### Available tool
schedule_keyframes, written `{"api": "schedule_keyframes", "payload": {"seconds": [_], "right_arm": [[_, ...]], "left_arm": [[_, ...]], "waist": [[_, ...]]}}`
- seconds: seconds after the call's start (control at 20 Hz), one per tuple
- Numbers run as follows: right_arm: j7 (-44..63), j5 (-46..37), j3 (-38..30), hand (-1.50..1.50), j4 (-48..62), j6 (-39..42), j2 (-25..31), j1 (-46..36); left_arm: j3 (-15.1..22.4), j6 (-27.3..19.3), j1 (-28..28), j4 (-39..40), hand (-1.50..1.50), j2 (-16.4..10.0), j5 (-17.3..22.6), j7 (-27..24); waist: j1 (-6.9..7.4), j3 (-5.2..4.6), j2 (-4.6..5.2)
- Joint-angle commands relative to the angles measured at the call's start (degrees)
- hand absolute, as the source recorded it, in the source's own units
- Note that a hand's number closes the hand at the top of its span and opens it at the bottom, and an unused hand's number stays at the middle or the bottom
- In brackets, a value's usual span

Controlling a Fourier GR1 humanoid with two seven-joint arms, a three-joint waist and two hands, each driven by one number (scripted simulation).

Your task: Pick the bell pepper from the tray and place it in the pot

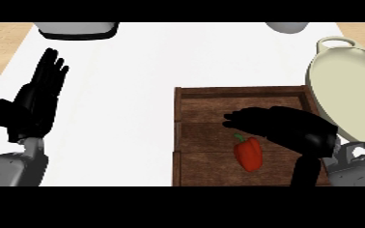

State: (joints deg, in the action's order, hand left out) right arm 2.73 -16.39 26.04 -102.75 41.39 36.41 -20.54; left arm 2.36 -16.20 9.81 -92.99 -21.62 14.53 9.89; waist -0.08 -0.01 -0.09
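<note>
While my left robot hand [39,96] rests open at the view's left edge, fingers up, my right robot hand [285,125] hangs over the wooden tray [242,91] — fingers stretched toward the left, relaxed and holding nothing. Just below it in the view, the red bell pepper [249,157] lies on the tray's boards, its green stem pointing toward the palm; whether they touch I cannot tell. The cream pot [342,84] sits on the white desk [128,125] — right beside the tray's right wall.
</note>
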Motion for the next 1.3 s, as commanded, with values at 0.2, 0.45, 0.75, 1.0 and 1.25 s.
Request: {"api": "schedule_keyframes", "payload": {"seconds": [0.2, 0.45, 0.75, 1.0, 1.25], "right_arm": [[0.9, -12.4, 1.4, -1.5, 3.5, -0.9, -4.3, 1.2], [-3.0, -15.8, -1.9, -1.5, 4.1, 0.9, -6.6, 4.2], [-8.9, -22.8, -0.9, -1.5, 12.2, -2.8, -10.6, 1.6], [-9.9, -27.8, -1.7, -1.5, 13.9, -4.3, -11.4, 4.0], [-11.4, -30.6, -0.4, -1.5, 14.5, -3.9, -14.1, 6.1]], "left_arm": [[-0.3, 0.2, 2.3, -0.2, 0.0, 2.0, -2.9, 2.7], [-1.2, 2.0, -2.0, -4.3, 0.0, 3.7, -4.9, 2.2], [-5.4, 6.5, 0.5, 0.8, 0.0, 3.5, -2.5, 0.9], [-4.9, 3.5, 1.4, -1.9, 0.0, 5.3, -6.6, 3.7], [-7.0, 7.5, -1.3, -1.3, 0.0, 5.1, -5.8, 1.2]], "waist": [[0.17, 0.02, 0.11], [0.19, 0.02, 0.06], [0.32, 0.01, 0.15], [0.25, 0.02, 0.11], [0.24, 0.01, 0.08]]}}
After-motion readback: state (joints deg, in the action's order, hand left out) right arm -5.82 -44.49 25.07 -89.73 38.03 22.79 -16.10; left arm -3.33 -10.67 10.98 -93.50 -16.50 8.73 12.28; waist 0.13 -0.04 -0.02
